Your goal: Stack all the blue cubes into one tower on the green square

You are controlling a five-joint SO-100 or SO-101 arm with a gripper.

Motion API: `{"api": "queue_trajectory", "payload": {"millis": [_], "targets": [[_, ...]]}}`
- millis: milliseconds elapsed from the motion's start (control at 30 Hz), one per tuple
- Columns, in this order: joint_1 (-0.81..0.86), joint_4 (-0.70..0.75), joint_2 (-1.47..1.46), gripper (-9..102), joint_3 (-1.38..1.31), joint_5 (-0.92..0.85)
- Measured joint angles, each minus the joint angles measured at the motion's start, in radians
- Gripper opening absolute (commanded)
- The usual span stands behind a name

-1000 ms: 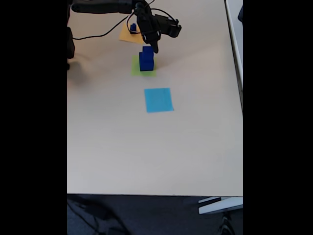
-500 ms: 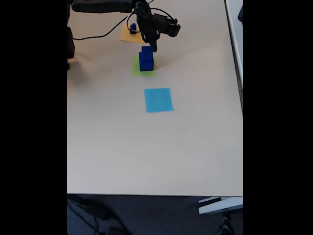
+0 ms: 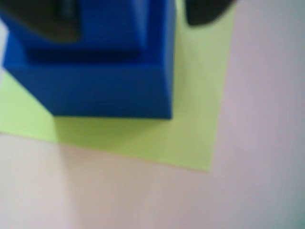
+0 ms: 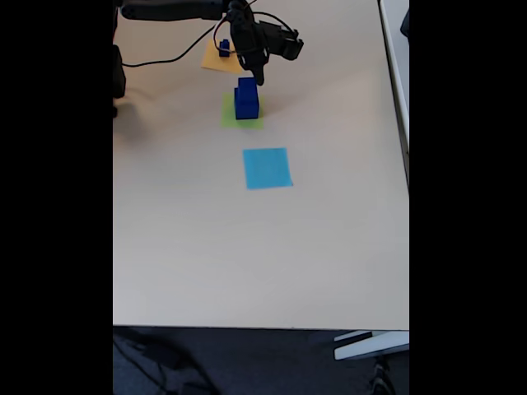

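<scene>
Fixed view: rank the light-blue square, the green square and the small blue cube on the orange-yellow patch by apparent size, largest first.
1. Light-blue square, though it lies nearer the camera.
2. Green square, partly covered by the cube stack.
3. Small blue cube, clearly the smallest.

Black five-joint robot arm [image 4: 177,10] enters from top left of the fixed view, upper link running roughly level to the right, then bending down at the wrist. Black two-finger gripper [image 4: 257,76] points downward, tips low and near the table. A black camera module [image 4: 284,45] sticks out right of the wrist. In the wrist view two dark blurred fingers [image 3: 45,21] sit at the top edge, nearly shut, the upper blue cube of the stack between them.
</scene>
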Motion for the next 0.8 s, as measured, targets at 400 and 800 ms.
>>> {"api": "queue_trajectory", "payload": {"millis": [400,800], "targets": [[0.0,-0.006,-0.008,13,-0.037,-0.017],[-0.064,-0.084,-0.029,18,-0.201,0.009]]}}
